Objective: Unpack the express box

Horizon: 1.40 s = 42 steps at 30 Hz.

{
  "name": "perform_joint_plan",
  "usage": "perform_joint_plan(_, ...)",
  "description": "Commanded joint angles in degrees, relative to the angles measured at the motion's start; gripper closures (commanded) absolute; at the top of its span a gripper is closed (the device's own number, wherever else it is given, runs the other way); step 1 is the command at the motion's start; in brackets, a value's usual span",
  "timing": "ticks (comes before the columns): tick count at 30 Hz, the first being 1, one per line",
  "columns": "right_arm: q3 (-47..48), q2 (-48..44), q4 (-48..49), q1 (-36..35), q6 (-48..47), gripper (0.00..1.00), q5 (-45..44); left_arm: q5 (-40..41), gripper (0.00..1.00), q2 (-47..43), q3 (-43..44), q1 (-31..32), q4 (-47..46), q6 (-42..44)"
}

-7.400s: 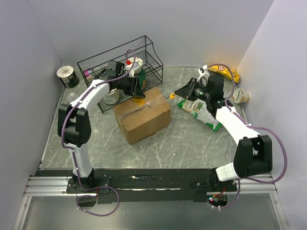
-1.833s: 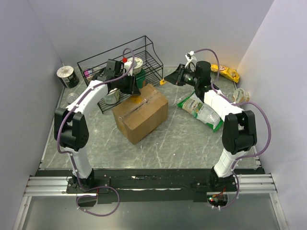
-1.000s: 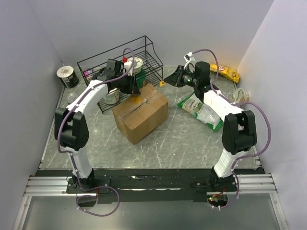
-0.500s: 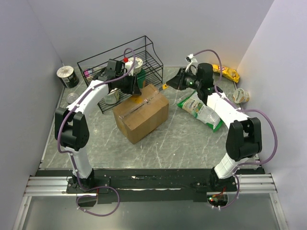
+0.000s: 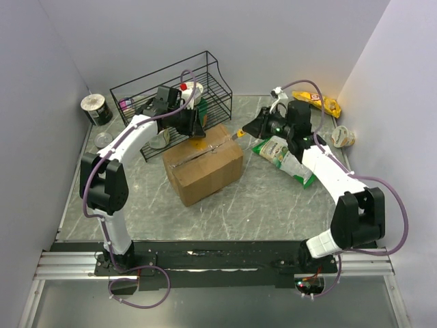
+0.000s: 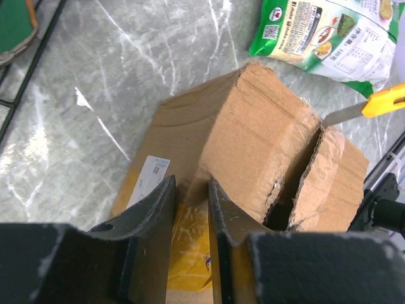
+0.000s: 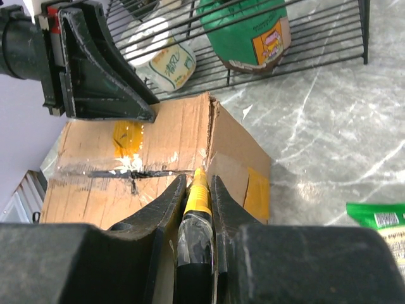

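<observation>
Express box lies with its top seam split. Your left claw pinches its far edge; your right claw clamps a yellow knife at the seam.

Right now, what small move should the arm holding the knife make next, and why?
Probably slide the knife along the top seam. The right tool grips it, blade at one end of the express box's seam, which looks only partly split; the left tool sits on the far edge.
</observation>
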State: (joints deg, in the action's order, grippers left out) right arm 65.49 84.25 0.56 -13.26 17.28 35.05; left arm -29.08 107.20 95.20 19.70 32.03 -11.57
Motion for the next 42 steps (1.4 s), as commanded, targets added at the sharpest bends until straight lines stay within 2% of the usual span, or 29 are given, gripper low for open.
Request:
perform_joint_plan(1,-3.6,-5.3,-9.1,-0.6,-1.0,1.00,1.9,8.4,0.99,2.8,-0.2,-1.2,1.9,0.8)
perform_joint_plan(13,-8.5,-14.2,-16.0,-0.5,-2.2,1.00,1.7,9.3,0.99,3.0,-0.4,-1.2,1.6,0.8)
perform_joint_plan(30,-5.6,-18.9,-23.7,0.2,-5.7,1.00,2.9,9.6,0.99,2.1,-0.5,-1.2,1.7,1.0)
perform_joint_plan(33,-3.6,-21.6,-26.9,1.3,-7.0,1.00,2.0,7.6,0.99,1.8,-0.4,-1.1,1.7,1.7)
perform_joint_plan(37,-4.0,-26.5,-21.7,3.4,-12.0,1.00,-0.5,-1.1,0.98,1.0,-0.5,-0.3,1.0,4.8)
perform_joint_plan(38,-4.1,-27.0,-20.5,3.5,-14.3,1.00,-0.7,-5.3,0.92,0.9,-0.4,0.3,0.9,5.5)
perform_joint_plan(39,-5.0,-27.1,-18.7,3.6,-16.8,1.00,-0.7,-7.5,0.72,0.8,0.2,0.5,0.8,5.9)
perform_joint_plan(40,-6.2,-27.4,-17.2,3.5,-23.7,1.00,-0.9,-8.9,0.61,0.6,0.5,0.8,0.7,5.8)
perform_joint_plan(42,-11.7,-29.4,-13.5,3.4,-30.9,1.00,-1.1,-10.8,0.45,0.4,2.0,1.5,0.6,5.8)
